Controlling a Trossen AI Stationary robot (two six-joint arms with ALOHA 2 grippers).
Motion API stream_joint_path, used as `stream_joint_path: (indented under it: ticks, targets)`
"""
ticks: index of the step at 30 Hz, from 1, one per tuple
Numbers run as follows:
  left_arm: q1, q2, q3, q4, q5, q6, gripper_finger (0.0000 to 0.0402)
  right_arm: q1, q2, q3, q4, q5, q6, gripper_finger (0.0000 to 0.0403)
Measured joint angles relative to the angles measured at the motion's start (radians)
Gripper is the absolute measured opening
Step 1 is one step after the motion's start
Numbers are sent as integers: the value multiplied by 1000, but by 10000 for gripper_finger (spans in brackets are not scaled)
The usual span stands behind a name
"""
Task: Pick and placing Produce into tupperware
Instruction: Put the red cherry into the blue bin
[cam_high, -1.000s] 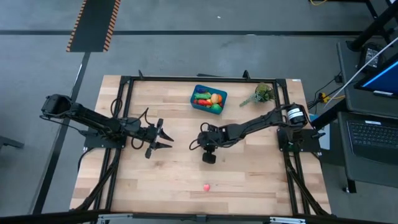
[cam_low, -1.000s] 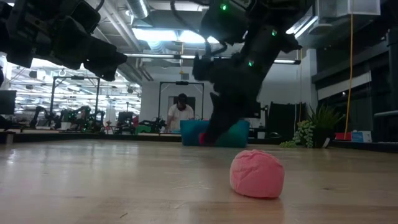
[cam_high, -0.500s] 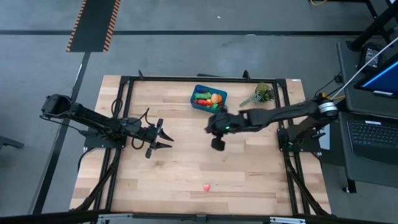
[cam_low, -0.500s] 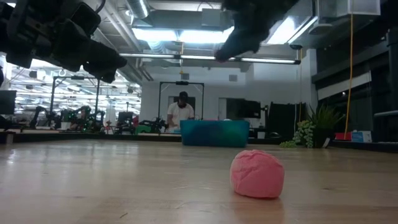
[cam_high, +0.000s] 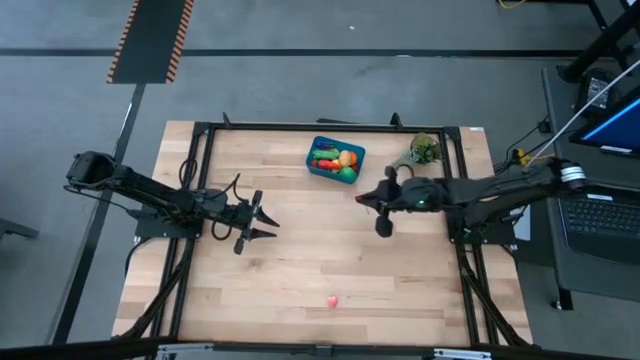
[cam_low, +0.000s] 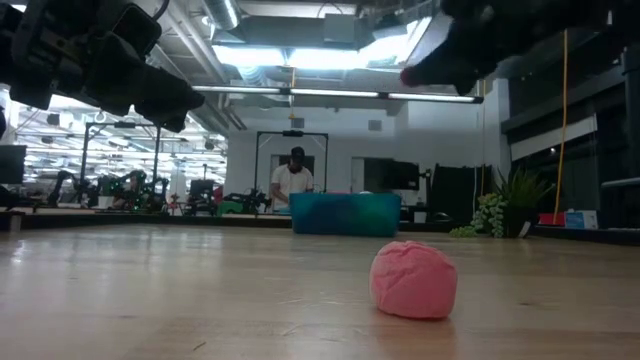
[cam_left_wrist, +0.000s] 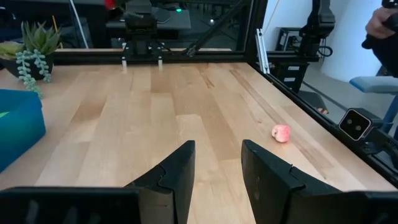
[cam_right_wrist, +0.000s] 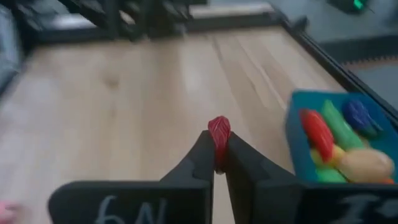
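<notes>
One red piece (cam_right_wrist: 219, 132) in right pincer (cam_right_wrist: 217, 152)

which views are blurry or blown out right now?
Right wrist view: soft throughout, tub and table smeared, red piece in the right gripper fairly clear. Low view: ceiling lights blown out, arms dark silhouettes, pink piece sharp. Left wrist and high views: crisp.
</notes>
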Motion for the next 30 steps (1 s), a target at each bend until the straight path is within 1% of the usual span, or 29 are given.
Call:
stream_joint_path:
  ticks: [4,12,16,22,24,27,30]
  targets:
    - [0,0,0,0,0,3,124,0,-100,-108,140,-69,-49,22]
    - [0,0,0,1,0,3,124,0,-236,-296,326,-154,-107,22]
    - [0,0,0,1,0,3,124,0,-269,-388,467,-181,-115,22]
    - [-1,0,0,1,0,3,124,0,-274,-509,685,-277,-131,22]
    - [-1,0,0,1,0,3,124,0,-274,-538,727,-299,-130,22]
    - [-1,0,0,1,0,3,124,0,-274,-567,779,-302,-131,22]
    - [0,0,0,1,0,3,124,0,-274,-579,788,-302,-131,22]
